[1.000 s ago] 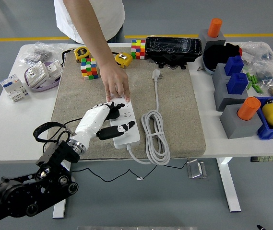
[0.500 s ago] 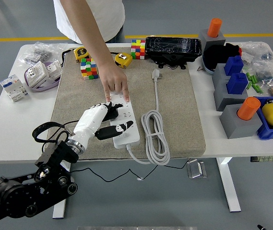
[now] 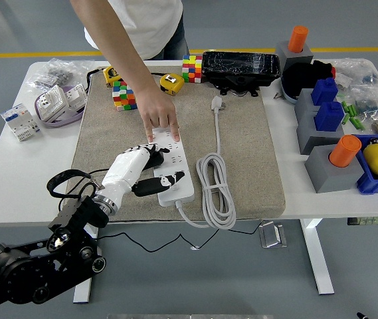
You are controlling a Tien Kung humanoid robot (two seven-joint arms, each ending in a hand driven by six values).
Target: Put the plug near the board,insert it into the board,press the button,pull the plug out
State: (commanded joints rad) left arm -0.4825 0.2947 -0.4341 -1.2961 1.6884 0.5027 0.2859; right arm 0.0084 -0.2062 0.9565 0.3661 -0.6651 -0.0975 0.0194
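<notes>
1. Plug (image 3: pixel 216 102) lies loose on the mat (image 3: pixel 255 159) toward the tabletop's far edge, well apart from the board (image 3: pixel 171 166); its cable (image 3: pixel 214 189) runs back toward the near edge through a coil just beside the board and into the board's near end
2. Left hand (image 3: pixel 142 169) rests on the board's near half, its mostly black fingers (image 3: pixel 165 179) extended and held close together across the sockets; it holds nothing
3. A person's hand (image 3: pixel 158 119) reaches from the far edge and presses its fingertips on the board's far end, apparently bracing it
4. Judged step: press the button. Apply one fingertip straight down on the switch, keep the palm clear of the sockets, and rely on the person's bracing to stop the board sliding on the mat
5. Judged: the loose plug is the board's own, not the one to insert
6. Hidden: the robot's fingers and the person's fingertips cover part of the board face
7. Right hand is out of view
8. Contact between fingertip and any switch cannot be confirmed
</notes>
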